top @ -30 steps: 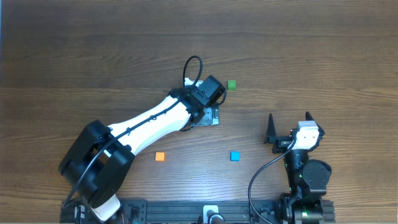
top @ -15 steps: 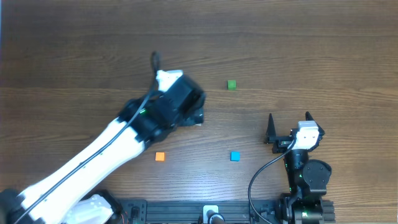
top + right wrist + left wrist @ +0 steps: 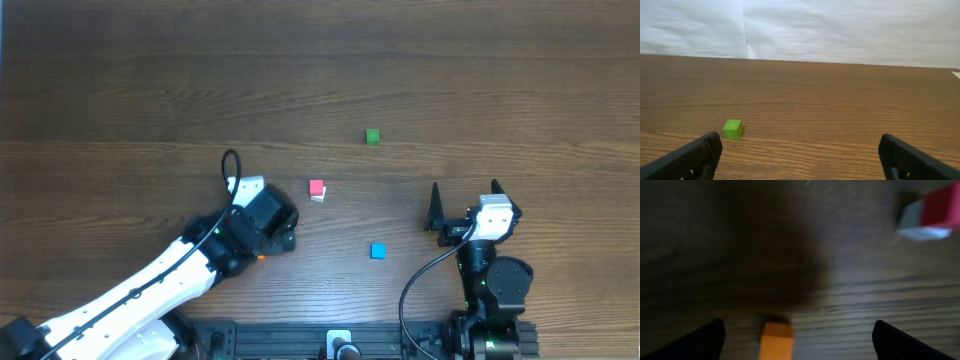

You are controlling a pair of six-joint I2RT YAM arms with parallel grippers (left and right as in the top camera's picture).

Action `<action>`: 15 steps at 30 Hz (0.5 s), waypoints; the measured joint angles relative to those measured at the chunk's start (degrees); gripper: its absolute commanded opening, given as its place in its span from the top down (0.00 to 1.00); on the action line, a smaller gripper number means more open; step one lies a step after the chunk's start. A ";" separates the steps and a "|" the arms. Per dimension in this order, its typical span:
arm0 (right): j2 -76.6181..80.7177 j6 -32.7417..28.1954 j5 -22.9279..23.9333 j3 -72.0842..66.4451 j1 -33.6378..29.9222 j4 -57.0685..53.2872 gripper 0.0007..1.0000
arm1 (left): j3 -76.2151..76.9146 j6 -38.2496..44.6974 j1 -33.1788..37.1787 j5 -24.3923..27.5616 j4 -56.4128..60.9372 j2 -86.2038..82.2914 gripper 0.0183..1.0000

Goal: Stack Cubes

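The left gripper (image 3: 278,240) hangs low over the orange cube (image 3: 776,341). Its jaws are spread wide and the cube sits between them, clear of both, nothing gripped. The right gripper (image 3: 465,200) is parked near its base, jaws gaping wide and empty. On the wood-grain worktop (image 3: 500,80), the pink cube (image 3: 317,186) sits atop a white cube (image 3: 318,197), at 1 o'clock from the left gripper. The blue cube (image 3: 377,250) lies at 3 o'clock from it, and the green cube (image 3: 372,136) at 12 o'clock from blue. A white wall (image 3: 840,30) backs the worktop's far edge.
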 measured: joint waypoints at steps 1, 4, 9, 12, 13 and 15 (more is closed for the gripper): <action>0.00 -0.02 0.00 0.00 0.00 0.00 0.01 | -0.48 0.00 0.00 0.20 0.24 -0.04 0.08; 0.00 0.00 0.00 0.00 0.00 0.00 0.01 | -1.60 0.00 -0.20 0.42 1.20 -0.09 0.09; 0.00 -0.02 0.02 0.00 0.00 0.00 0.01 | -2.27 0.02 -1.75 0.39 2.84 1.55 0.09; 0.00 -0.02 0.02 0.00 0.00 0.00 0.01 | -2.27 0.04 -2.69 0.39 3.54 4.11 0.10; 0.00 -0.04 0.00 0.00 0.00 0.00 0.01 | -2.27 0.04 -2.84 0.37 3.54 4.76 0.10; 0.00 -0.02 0.02 0.00 0.00 0.00 0.01 | -2.32 0.24 -2.84 0.39 3.56 5.57 0.10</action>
